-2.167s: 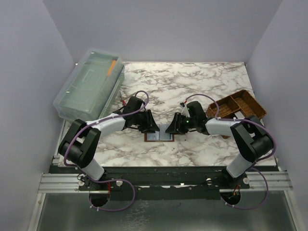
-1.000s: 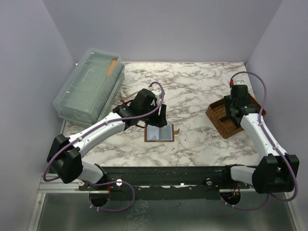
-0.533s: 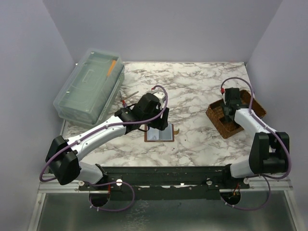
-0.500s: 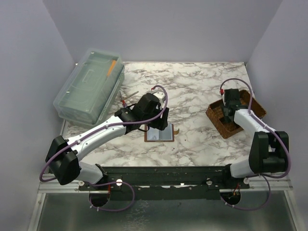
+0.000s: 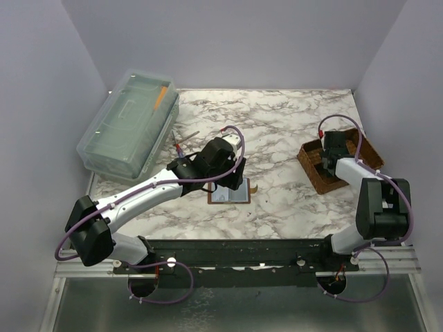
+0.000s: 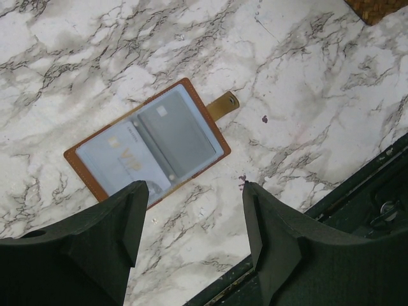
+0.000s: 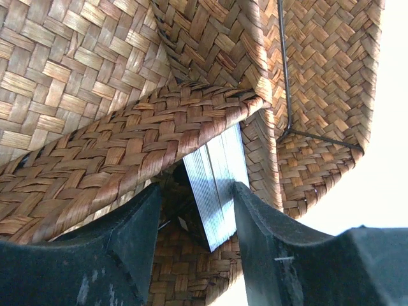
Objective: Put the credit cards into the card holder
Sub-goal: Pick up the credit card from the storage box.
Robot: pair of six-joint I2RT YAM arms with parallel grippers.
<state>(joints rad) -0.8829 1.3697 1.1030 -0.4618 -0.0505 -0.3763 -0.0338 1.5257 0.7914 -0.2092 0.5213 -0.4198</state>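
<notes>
Right gripper (image 7: 196,187) jaws standing parted, straddling the upright stack of credit cards (image 7: 217,166), no firm grip showing, inside the woven basket (image 7: 95,76) at the right, left gripper (image 6: 192,188) jaws gaping wide, holding nothing, hovering above the card holder (image 6: 150,150) lying open on the marble table (image 6: 306,95) towards its near edge

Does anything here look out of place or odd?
Yes: the cards seem to stand on edge in the woven basket, partly hidden behind its divider, not lying flat. The wallet lies open and flat.
</notes>
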